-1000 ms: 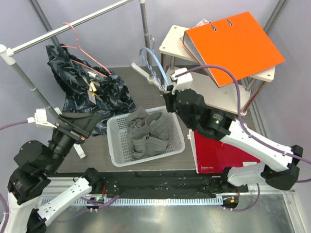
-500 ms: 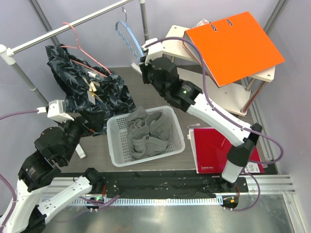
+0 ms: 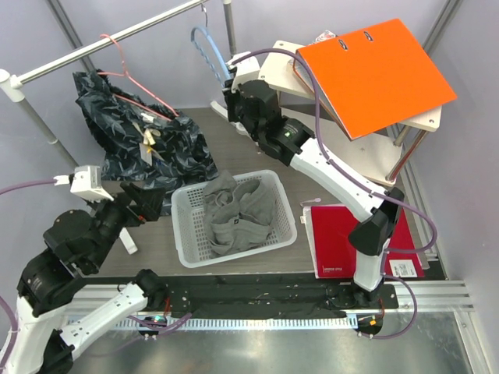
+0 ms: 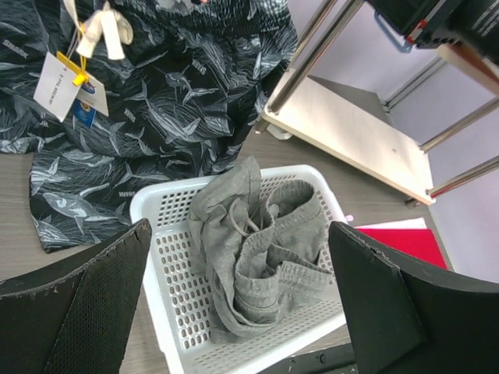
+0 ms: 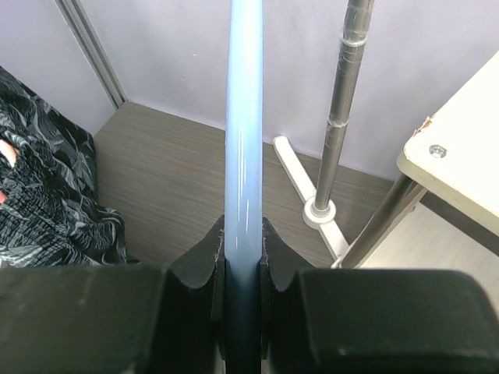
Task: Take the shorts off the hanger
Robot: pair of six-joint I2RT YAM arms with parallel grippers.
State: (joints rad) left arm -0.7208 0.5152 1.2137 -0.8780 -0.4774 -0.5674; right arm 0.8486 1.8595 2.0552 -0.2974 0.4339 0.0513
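We see the shorts [image 3: 238, 214] lying in the basket [image 3: 181, 234], the hanger [image 5: 244, 117] up behind it, another garment [image 3: 156, 144] behind-left, and a folder [image 3: 374, 70] on the side table [image 3: 273, 72] behind-right.

Shorts [image 3: 238, 214] are showing plain grey; basket [image 3: 184, 234] white; hanger [image 5: 244, 117] light blue; hanging garment [image 3: 156, 144] dark, pale leaf print; binder [image 3: 374, 70] orange.

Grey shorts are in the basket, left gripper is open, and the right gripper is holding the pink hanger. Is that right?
One thing is wrong: the right gripper is shut on the blue hanger, not the pink one, as the right wrist view shows. The pink hanger hangs on the rail. The grey shorts are in the basket and the left gripper is open.
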